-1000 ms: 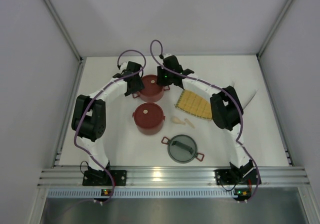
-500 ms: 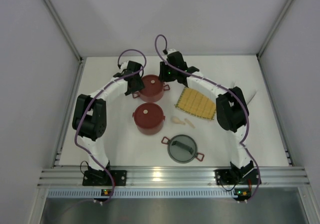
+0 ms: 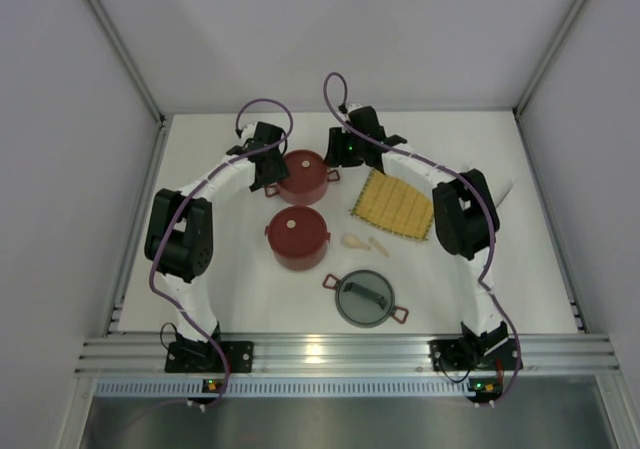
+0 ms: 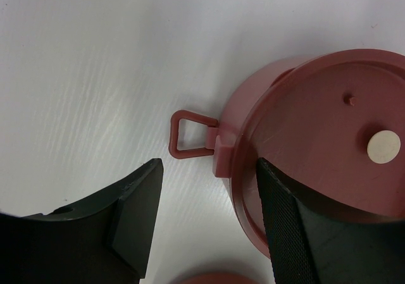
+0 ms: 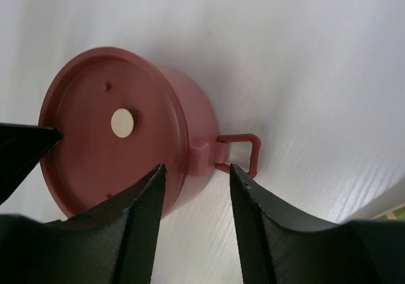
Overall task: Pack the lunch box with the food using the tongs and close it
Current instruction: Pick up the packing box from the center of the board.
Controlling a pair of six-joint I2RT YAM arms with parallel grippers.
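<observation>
The lunch box stands as two lidded dark-red tiers: a far tier (image 3: 303, 174) and a near tier (image 3: 297, 236). Its grey domed lid (image 3: 366, 299) lies apart in front. My left gripper (image 3: 268, 176) is open at the far tier's left side (image 4: 329, 132). One finger hangs over the lid and the other stands off the wall, beside the left handle (image 4: 190, 135). My right gripper (image 5: 196, 195) is open and empty just short of the far tier's right handle (image 5: 240, 148). The food is out of view. Only a pale tip of the tongs (image 3: 506, 189) shows behind the right arm.
A yellow woven mat (image 3: 393, 207) lies right of the tiers, under the right arm. Two cream spoon-shaped pieces (image 3: 362, 242) lie between the near tier and the mat. Enclosure walls close in the table on three sides.
My right gripper has opened wider and drawn back to the right, away from the far tier's lid. The left arm and both tiers have stayed put.
</observation>
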